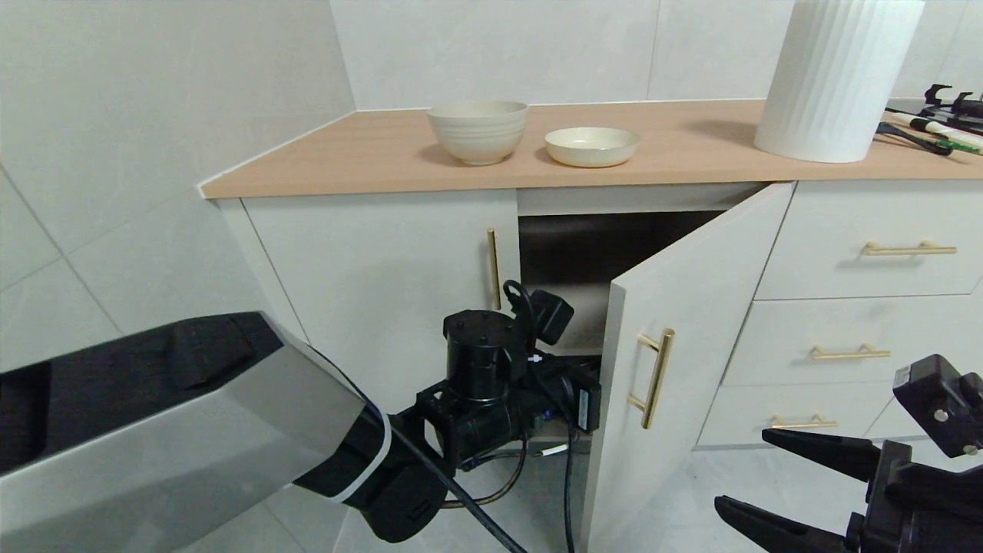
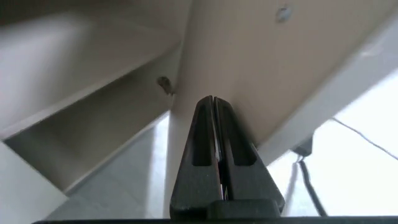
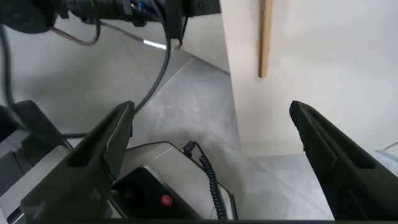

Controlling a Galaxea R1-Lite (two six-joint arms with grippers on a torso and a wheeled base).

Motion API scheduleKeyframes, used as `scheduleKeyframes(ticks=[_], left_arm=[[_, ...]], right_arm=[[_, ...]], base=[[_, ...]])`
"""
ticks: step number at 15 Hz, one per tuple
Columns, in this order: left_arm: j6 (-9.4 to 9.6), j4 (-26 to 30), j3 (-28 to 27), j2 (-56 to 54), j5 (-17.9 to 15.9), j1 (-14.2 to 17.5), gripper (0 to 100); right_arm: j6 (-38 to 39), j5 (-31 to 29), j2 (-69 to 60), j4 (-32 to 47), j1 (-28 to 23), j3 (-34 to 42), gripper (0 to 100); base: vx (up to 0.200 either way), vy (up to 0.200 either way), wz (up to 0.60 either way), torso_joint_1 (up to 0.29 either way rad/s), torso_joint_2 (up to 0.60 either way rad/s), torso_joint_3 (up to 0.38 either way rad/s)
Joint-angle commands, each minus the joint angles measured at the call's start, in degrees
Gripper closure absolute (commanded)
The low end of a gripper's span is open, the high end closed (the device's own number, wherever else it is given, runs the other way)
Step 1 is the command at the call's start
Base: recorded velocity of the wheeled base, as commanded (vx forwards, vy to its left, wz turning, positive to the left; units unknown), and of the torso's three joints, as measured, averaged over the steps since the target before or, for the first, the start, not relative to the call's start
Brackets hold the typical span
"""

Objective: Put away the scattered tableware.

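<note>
Both fingers (image 2: 202,137) together — left gripper (image 2: 213,101) at cabinet (image 1: 599,246)

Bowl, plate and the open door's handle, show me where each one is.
bowl (image 1: 477,132): head view, on its ribbed outer wall.
plate (image 1: 591,144): head view, on its inner face.
handle (image 1: 658,376): head view, midway along the gold bar on the open door.

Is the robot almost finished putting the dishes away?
Not yet, it is only starting. Done: the cabinet door stands partly open. In hand: nothing. The left gripper is shut, down by the door's inner side, and the right gripper is open and empty, low near the floor. Left to do: the bowl and the shallow dish both sit on the countertop.
</note>
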Motion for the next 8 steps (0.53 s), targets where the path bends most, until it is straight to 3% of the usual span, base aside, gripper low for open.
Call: scheduleKeyframes(ticks=[1, 2, 5, 6, 8], left_arm=[[-0.01, -0.02, -0.24, 0.78, 0.55, -0.71, 100], [-0.01, -0.02, -0.16, 0.43, 0.91, -0.89, 100], [-0.19, -5.03, 2.48, -2.56, 0.20, -7.83, 100], [-0.80, -6.18, 4.59, -4.67, -3.14, -13.72, 100], [-1.24, -6.88, 8.10, -6.07, -6.65, -14.69, 100]], right_arm=[[0.02, 0.07, 0.10, -0.07, 0.18, -0.01, 0], [0.11, 0.33, 0.10, -0.07, 0.27, 0.08, 0], [0.28, 4.37, -4.12, 0.02, 4.48, 0.43, 0], [0.28, 7.71, -7.20, 0.11, 8.35, 0.78, 0], [0.20, 11.84, -8.34, 0.63, 8.97, 1.84, 0]], base=[[0.000, 0.000, 0.00, 0.000, 0.00, 0.000], [0.000, 0.000, 0.00, 0.000, 0.00, 0.000], [0.000, 0.000, 0.00, 0.000, 0.00, 0.000], [0.000, 0.000, 0.00, 0.000, 0.00, 0.000], [0.000, 0.000, 0.00, 0.000, 0.00, 0.000]])
